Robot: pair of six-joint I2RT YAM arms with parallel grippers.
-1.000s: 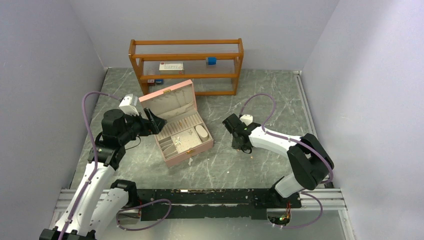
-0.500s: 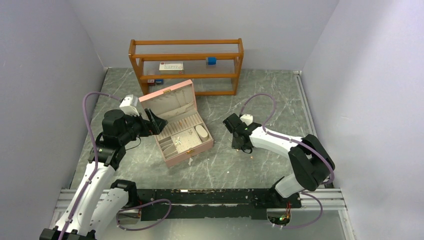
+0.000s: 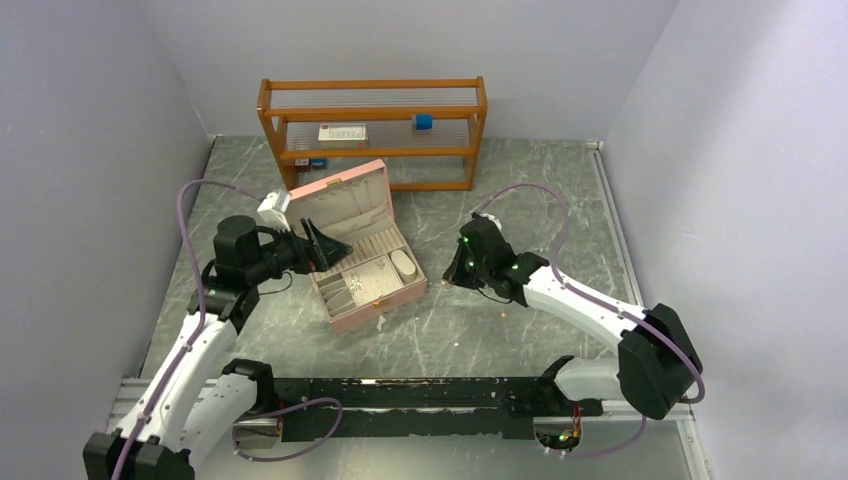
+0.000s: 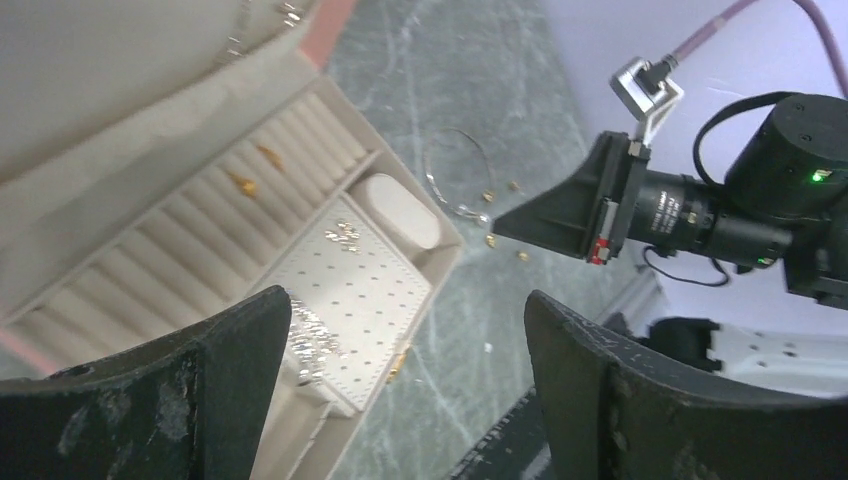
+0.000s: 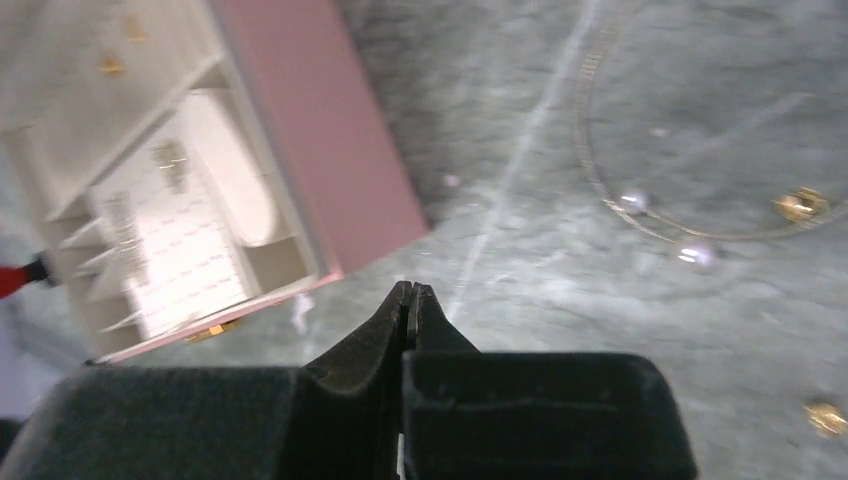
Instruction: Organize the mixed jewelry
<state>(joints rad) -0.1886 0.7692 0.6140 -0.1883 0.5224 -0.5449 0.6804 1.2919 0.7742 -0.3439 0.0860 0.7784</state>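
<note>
Item: a thin gold-tone chain necklace with small pearl-like beads (image 5: pixel 632 202), lying in an open loop on the grey marble-patterned table top (image 3: pixel 540 200), beyond the tips of the right gripper (image 5: pixel 410 292) and off to their right. Several small gold ear studs (image 5: pixel 798 205) lie loose near it, one inside the loop and others further right. Handling, as judged: very light, wholly limp, prone to slither and tangle. It will hang as a doubled strand from any single pinch, so a bead or the chain right beside one looks the surest hold. The studs are tiny, hard and likely to skid or flick away under a flat squeeze. Right gripper: jaws pressed together, a small gold ear stud held at their tips, hovering above bare table with the corner of the open pink hinged jewellery box with a cream lining (image 5: pixel 330 150) just ahead and to the left. Left gripper (image 4: pixel 408 300): jaws wide apart and holding nothing, poised over the box's interior, with the ring rolls, a dotted earring card carrying a few sparkling pieces and an oval cushion directly ahead. Surface: smooth, hard and flat, giving little grip on fine metal, so chain links must be scraped up from it. Room: open table lies around the necklace on most sides. The box stands well to the left of the right gripper, an orange wooden two-tier shelf (image 3: pixel 372 152) stands far beyond both grippers against the back, and pale lilac walls enclose the space.
</note>
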